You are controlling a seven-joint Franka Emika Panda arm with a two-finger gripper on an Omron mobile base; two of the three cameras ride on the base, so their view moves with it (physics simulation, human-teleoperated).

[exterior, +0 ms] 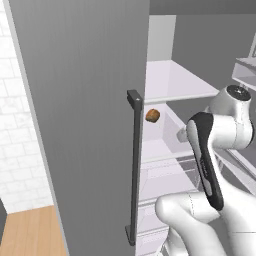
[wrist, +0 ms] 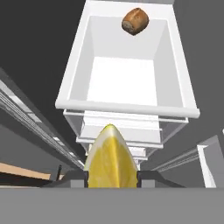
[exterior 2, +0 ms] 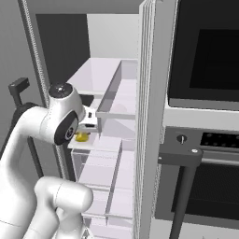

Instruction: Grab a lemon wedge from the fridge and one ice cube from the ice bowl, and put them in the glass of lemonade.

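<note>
Your tool [wrist: 112,178] is clamped on the lemon wedge [wrist: 111,158]: in the hand view the yellow piece sits squarely between the two dark fingertips [wrist: 75,178], its pointed end reaching forward past them. In the right base view the wedge [exterior 2: 82,136] shows as a small yellow spot just beyond the wrist, at the front edge of a white shelf [exterior 2: 98,142] inside the fridge [exterior: 85,125]. So the pick looks made, and the risks lie in getting out and across.

The wedge is small and curved, and the fingertips seem to hold it near its broad end. If you swing or turn the wrist sharply, it may pivot or squirt out of the grip and drop among the clear drawers [exterior 2: 100,172] below, where it would be hard to reach again.

The space is tight. The open door and its dark handle [exterior: 134,165] stand close on the left of the arm, and the door bin [exterior 2: 116,98] hangs close on the right. Pull straight back before you turn, or the elbow or wrist may strike one of them and jolt the wedge loose.

The brown lump [wrist: 135,21] lies well apart on a shelf deeper in; leave it alone.

The glass and the ice bowl are outside these views, so you cannot yet judge the path to them.
</note>
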